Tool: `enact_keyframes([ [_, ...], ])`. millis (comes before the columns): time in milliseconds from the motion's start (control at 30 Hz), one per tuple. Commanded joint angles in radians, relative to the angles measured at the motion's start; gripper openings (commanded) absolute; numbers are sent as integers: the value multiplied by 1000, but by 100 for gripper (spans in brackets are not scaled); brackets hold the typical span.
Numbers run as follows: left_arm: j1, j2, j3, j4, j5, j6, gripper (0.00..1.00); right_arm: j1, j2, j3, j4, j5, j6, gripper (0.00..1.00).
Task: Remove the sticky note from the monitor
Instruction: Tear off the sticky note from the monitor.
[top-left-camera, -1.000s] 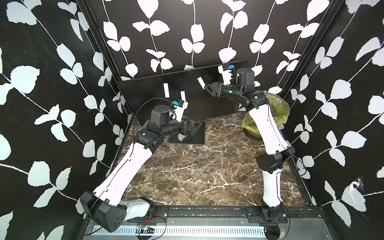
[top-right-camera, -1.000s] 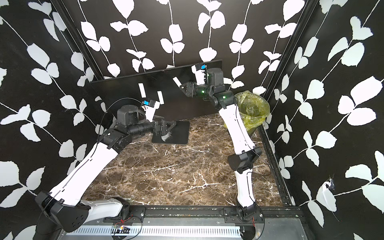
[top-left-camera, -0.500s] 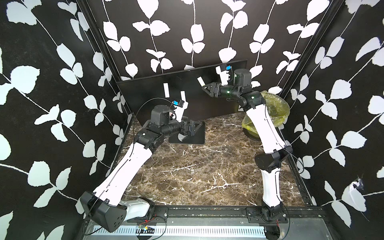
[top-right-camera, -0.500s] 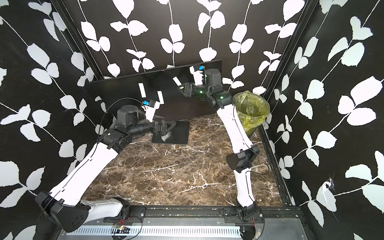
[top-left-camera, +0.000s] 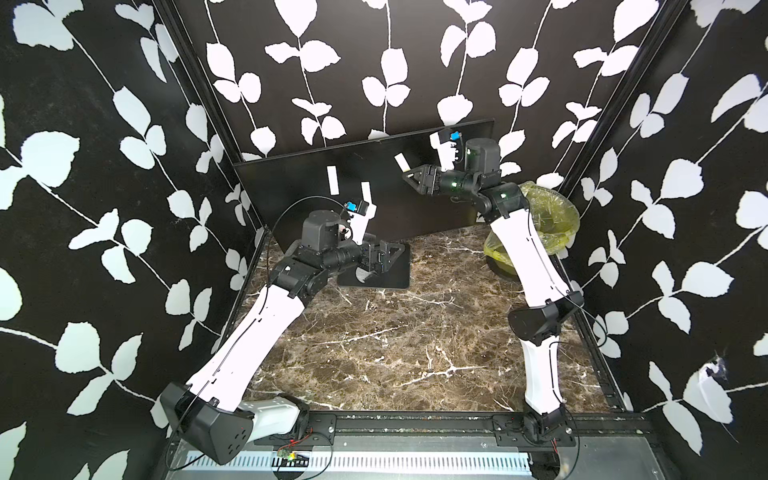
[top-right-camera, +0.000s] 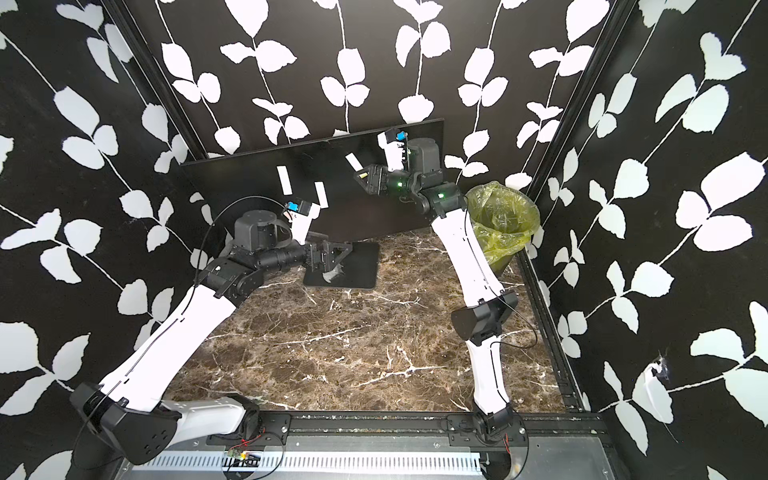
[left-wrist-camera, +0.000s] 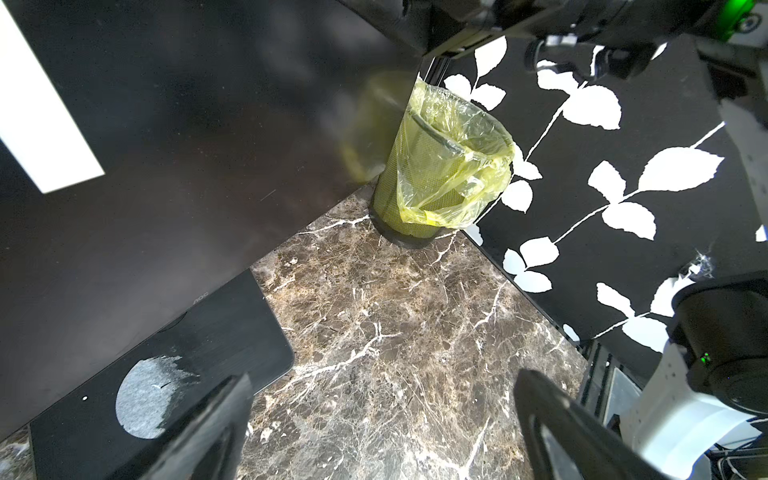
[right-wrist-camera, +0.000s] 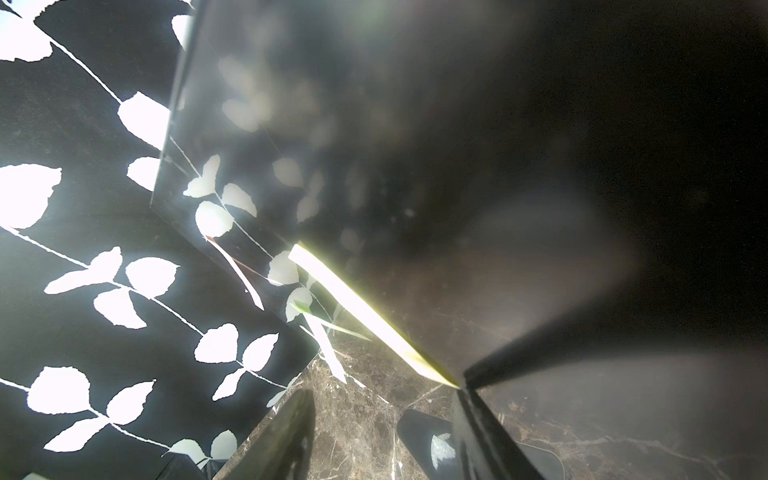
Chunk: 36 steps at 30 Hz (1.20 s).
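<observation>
The monitor (top-left-camera: 291, 187) stands along the back wall with three pale sticky notes on its screen. My right gripper (top-left-camera: 406, 175) is raised at the rightmost sticky note (top-left-camera: 402, 162), jaws open. In the right wrist view this note (right-wrist-camera: 365, 316) shows edge-on, and its near corner meets the tip of one finger (right-wrist-camera: 478, 419) that lies against the screen. The other finger (right-wrist-camera: 286, 436) stands off the screen. My left gripper (top-left-camera: 390, 254) hangs open and empty high over the monitor's base plate (top-left-camera: 395, 274). Both top views show the other two notes (top-right-camera: 284, 180) (top-right-camera: 321, 194).
A mesh bin lined with a yellow-green bag (top-left-camera: 548, 216) stands in the back right corner beside the monitor, also in the left wrist view (left-wrist-camera: 440, 166). Leaf-patterned walls close three sides. The marble tabletop (top-left-camera: 395, 340) lies in front of the base plate.
My right gripper has slid a little to the left along the screen, closer to the rightmost note. The left arm has not moved.
</observation>
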Motion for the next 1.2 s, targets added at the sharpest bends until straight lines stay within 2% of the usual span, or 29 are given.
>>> enact_keyframes([
  [0, -4, -9, 0, -2, 7, 12, 99, 5, 34, 20, 49, 38, 3, 55],
  [700, -4, -18, -11, 2, 8, 13, 99, 33, 13, -2, 98, 24, 25, 52],
  [867, -4, -19, -12, 1, 7, 17, 99, 40, -3, 1, 31, 108, 6, 53],
  [1167, -4, -16, -12, -2, 10, 20, 99, 74, -139, -237, 138, 258, 51, 59],
])
